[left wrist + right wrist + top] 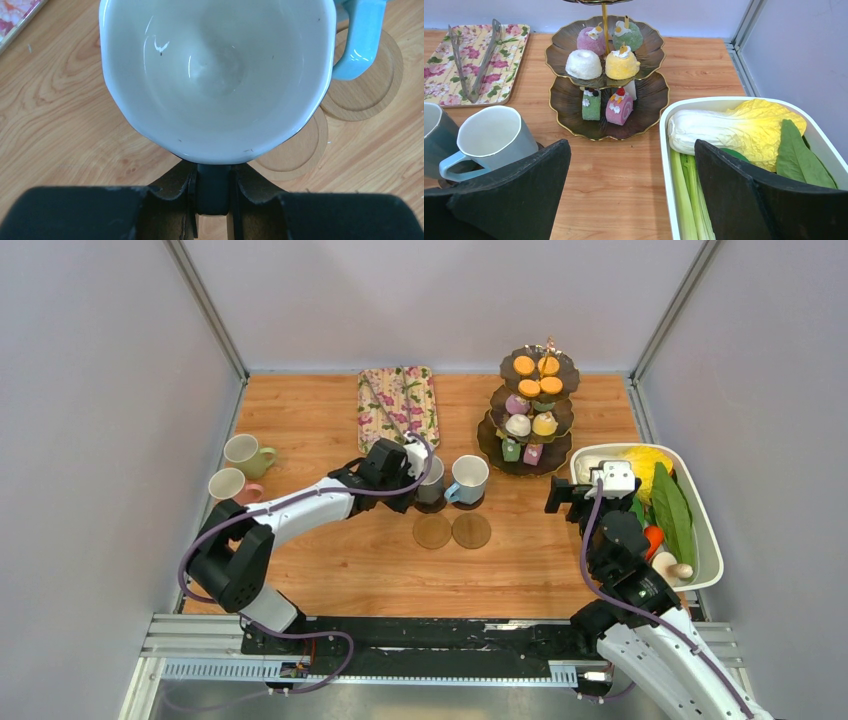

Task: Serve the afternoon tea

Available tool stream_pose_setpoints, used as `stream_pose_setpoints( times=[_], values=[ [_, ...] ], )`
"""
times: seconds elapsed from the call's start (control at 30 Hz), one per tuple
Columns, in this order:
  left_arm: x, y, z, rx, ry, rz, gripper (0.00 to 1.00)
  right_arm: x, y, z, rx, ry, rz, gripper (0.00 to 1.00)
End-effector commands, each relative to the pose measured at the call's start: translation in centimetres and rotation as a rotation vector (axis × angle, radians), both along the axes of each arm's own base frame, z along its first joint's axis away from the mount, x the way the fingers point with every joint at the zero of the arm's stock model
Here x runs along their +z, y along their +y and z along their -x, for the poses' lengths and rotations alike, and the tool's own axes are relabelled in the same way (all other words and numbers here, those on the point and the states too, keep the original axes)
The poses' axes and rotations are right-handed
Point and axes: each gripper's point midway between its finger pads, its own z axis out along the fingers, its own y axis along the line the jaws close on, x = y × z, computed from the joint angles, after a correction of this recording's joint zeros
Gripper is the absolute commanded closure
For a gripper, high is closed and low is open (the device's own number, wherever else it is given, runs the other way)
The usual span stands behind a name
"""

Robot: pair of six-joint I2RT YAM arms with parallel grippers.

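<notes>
Grey-blue mug point(432, 483) pinched at its handle by the left gripper point(213, 172), light-blue mug point(468, 478) just past its fingertips, two wooden coasters point(432, 531) just right of them; right gripper point(630, 150) spread wide, three-tier cake stand point(649, 100) ahead of it.

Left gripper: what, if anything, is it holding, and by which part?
The left gripper pinches a grey-blue mug by its dark handle, just below the near rim.

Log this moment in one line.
left claw: shut on mug handle | right claw: open, empty | two coasters: bare | cakes: on stand
</notes>
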Motion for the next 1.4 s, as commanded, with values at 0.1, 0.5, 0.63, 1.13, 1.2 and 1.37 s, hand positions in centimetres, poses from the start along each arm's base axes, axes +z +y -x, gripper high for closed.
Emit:
stream_pose_setpoints(
  times=[0.1, 0.5, 0.63, 1.13, 1.2, 1.37],
  values=[
    [4.0, -2.5, -2.9, 0.024, -0.188, 0.078, 0.99, 0.9, -0.4, -0.2, -0.022, -0.037, -0.005, 0.00],
    [2.2, -2.3, -2.1, 0.084, -0.191, 0.057, 0.95, 0.9, -0.4, -0.2, -0.025, -0.037, -0.003, 0.00],
    [1.9, -2.2, -2.1, 0.102, -0.196, 0.064, 0.94, 1.0, -0.4, -0.2, -0.023, -0.037, -0.004, 0.00],
    [1.0, -2.1, -1.4, 0.105, -0.190, 0.039, 0.79, 1.1, -0.3, -0.1, -0.017, -0.042, -0.010, 0.00],
    [1.2, -2.3, -1.1, 0.099, -0.195, 0.035, 0.77, 1.1, -0.3, -0.1, -0.017, -0.042, -0.010, 0.00],
    [1.1, -2.3, -0.7, 0.097, -0.202, 0.017, 0.74, 1.1, -0.3, -0.1, -0.015, -0.043, -0.011, 0.00]
  ],
)
